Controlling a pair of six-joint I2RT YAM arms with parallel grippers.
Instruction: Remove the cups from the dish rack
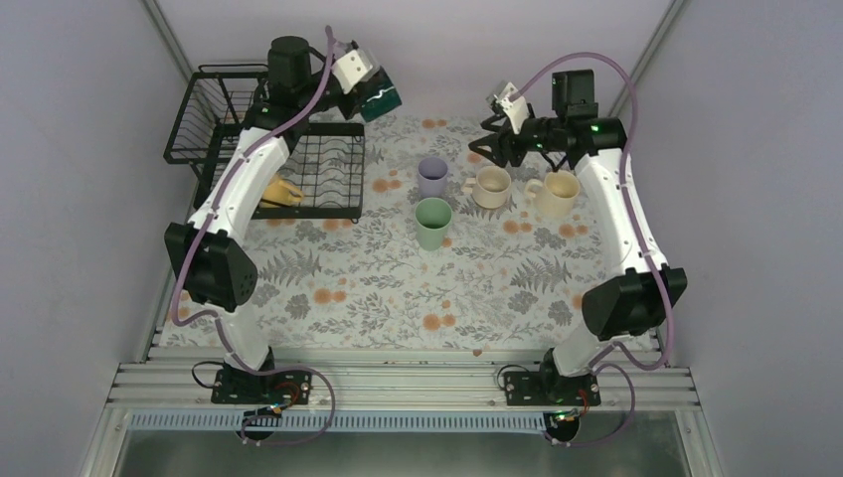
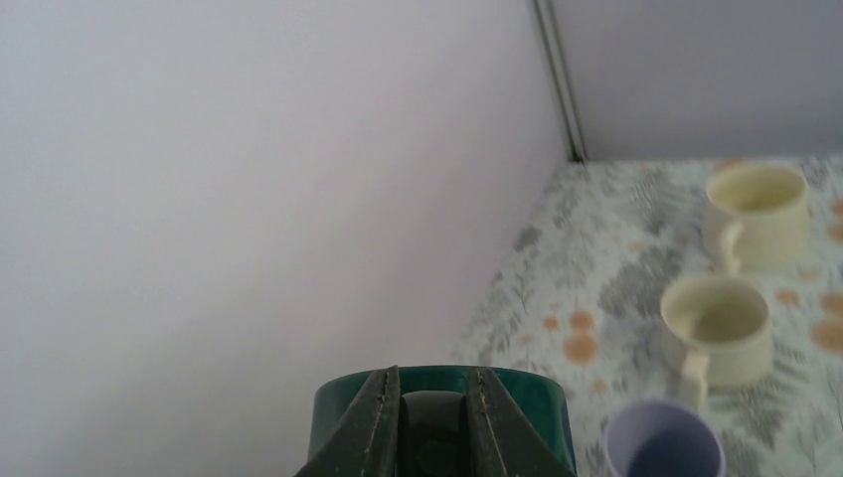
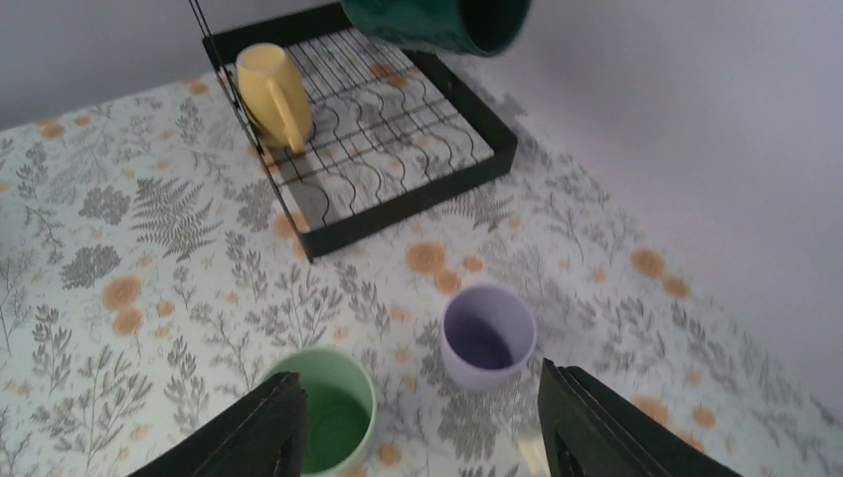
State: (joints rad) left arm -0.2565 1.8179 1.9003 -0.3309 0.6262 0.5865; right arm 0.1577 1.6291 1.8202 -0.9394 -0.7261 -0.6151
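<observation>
My left gripper (image 1: 370, 91) is shut on a dark teal mug (image 1: 380, 100), held in the air beyond the far right corner of the black dish rack (image 1: 298, 211). In the left wrist view the fingers grip the teal mug (image 2: 537, 402) at its handle. A yellow mug (image 1: 280, 192) lies on the rack's flat tray. On the table stand a lavender tumbler (image 1: 432, 176), a mint-green tumbler (image 1: 432, 223) and two cream mugs (image 1: 490, 187) (image 1: 557, 193). My right gripper (image 1: 484, 149) is open and empty above the table, just beyond the left cream mug.
The rack's raised basket tier (image 1: 207, 114) stands at the far left against the wall. Grey walls close in the table on the left, right and far sides. The floral cloth (image 1: 398, 298) covers the tabletop.
</observation>
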